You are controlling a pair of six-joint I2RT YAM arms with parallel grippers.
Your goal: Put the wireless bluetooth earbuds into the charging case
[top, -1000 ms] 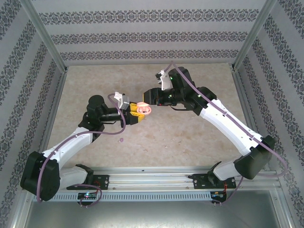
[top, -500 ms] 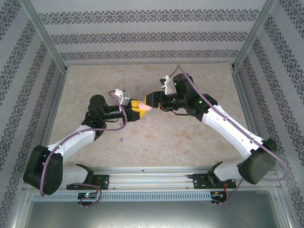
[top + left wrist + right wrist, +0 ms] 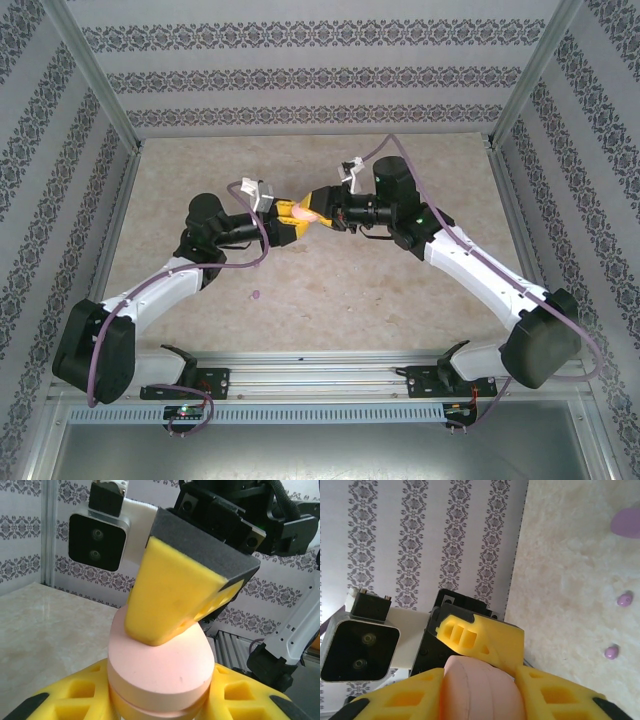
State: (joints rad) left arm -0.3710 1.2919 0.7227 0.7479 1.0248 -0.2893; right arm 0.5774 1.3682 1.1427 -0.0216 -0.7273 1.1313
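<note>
While both arms meet over mid-table, one purple earbud [image 3: 256, 295] lies loose on the table [image 3: 400, 300] nearest the bases, in front of the left arm and well apart from both pincers. Farther in, the left gripper [image 3: 290, 222] is narrowed and clamped on the pink charging case [image 3: 303, 212], which it holds up off the table. In the left wrist view the case [image 3: 160, 667] sits between the two yellow left fingers [image 3: 75, 695], flat oval face up. A seam runs round its side and the lid is closed, so its inside is hidden. The right gripper [image 3: 318, 208] comes at it from the opposite side, tip to tip with the left. One of its yellow fingers [image 3: 170, 595] presses on the far part of the case's top face. The right wrist view has the same case [image 3: 480, 690] edge-on between the right fingers [image 3: 410, 695]. Both pads are against it, so this pincer is narrow and pinching the case too, with a left finger [image 3: 480, 635] just behind. Beyond, on the table [image 3: 560, 580], two purple earbuds [image 3: 624, 599] [image 3: 611, 652] lie loose, near each other and apart from the case. Farther off, a bigger purple rounded thing [image 3: 627, 522] is cut by the frame edge; cannot tell what it is.
</note>
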